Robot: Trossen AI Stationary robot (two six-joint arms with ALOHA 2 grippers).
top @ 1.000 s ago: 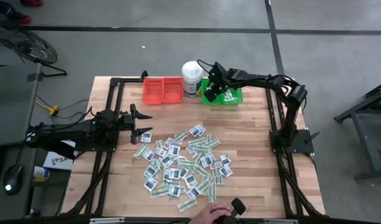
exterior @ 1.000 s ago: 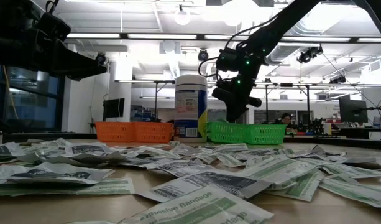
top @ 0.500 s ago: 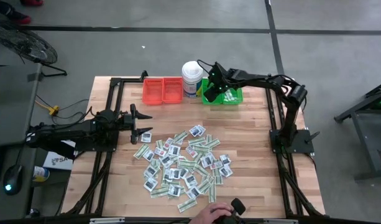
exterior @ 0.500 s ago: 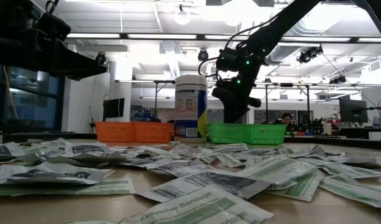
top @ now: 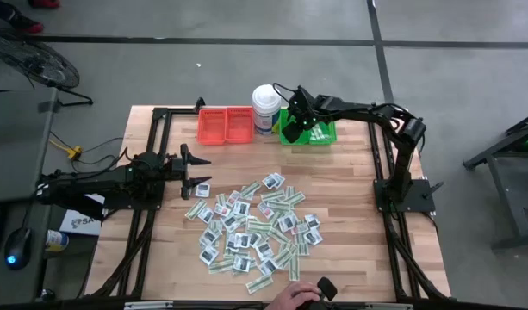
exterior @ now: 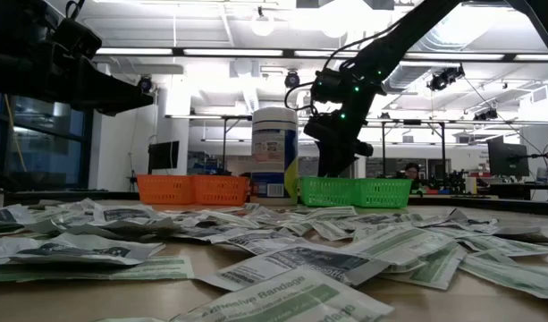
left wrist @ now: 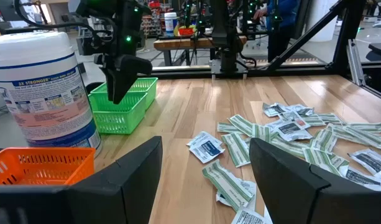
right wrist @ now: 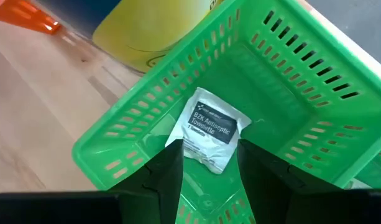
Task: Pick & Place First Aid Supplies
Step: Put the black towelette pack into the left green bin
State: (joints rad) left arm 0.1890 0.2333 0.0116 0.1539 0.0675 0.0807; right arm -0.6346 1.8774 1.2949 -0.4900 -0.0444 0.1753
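A: First aid supplies (top: 255, 226) lie scattered in a loose heap of packets at the middle of the wooden table (top: 350, 258), square white ones mixed with longer green-and-white strips. How would they handle?

B: By the look of them, light, thin and floppy, with crinkled foil-like wrappers that could slide on the wood or on each other. A pinch across a raised edge or corner seems the best hold, since the flat faces offer little to grip.

A: And the one at the far side?

B: A white antiseptic towelette packet (right wrist: 207, 129) rests inside the green basket (right wrist: 283, 118), which stands at the far edge to the right of the white tub (top: 264, 108) and the orange basket (top: 226, 126).

A: Is the right gripper (right wrist: 202, 167) gripping it?

B: No. It hangs over the green basket with its jaws parted, the packet lying between and just beyond the fingertips, apparently touching neither.

A: The other arm?

B: The left gripper (left wrist: 206, 171) waits at the table's left side beside the heap, fingers spread wide, holding nothing.
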